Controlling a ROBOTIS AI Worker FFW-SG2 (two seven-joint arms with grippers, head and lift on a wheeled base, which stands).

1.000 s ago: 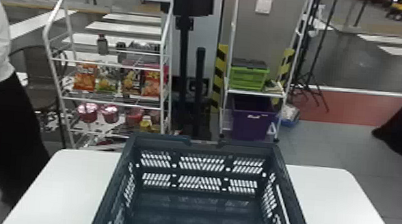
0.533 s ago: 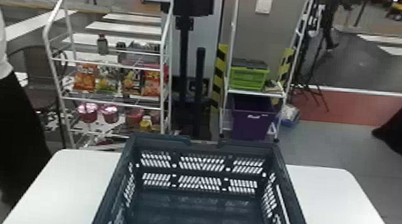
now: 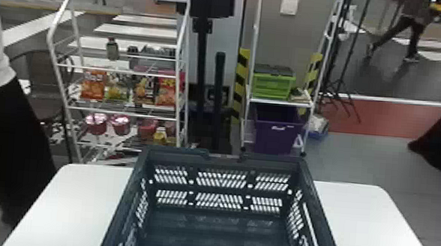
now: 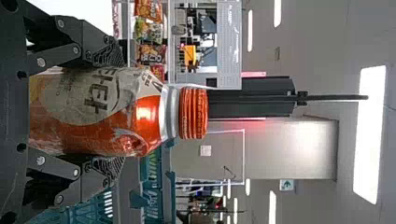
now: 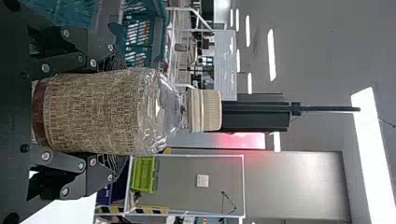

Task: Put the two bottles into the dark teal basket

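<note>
The dark teal basket [image 3: 176,154] is sitting on the white desk [image 3: 74,203], and its open top is facing up. In the left wrist view, the left claw [image 4: 109,112] is pinching the orange bottle [image 4: 140,116] between its two fingers, around the body. This bottle is standing upright in the grip, with its orange cap [image 4: 194,113] pointing to the ceiling, and it is staying outside the basket, whose teal side is showing past the claw. In the right wrist view, the right claw [image 5: 114,113] is pinching the second bottle [image 5: 93,112], also around the body; its label is carrying small dense print, and its cream cap [image 5: 205,110] is pointing up. This bottle is also being held outside the basket, which is showing beyond it. Behind the basket and to its left, a white rack [image 3: 67,107] is holding snack bags [image 3: 93,84] and, lower, red cups [image 3: 96,124]. Behind the basket and to its right, a green crate [image 3: 273,87] is resting above a purple bin [image 3: 277,136].
</note>
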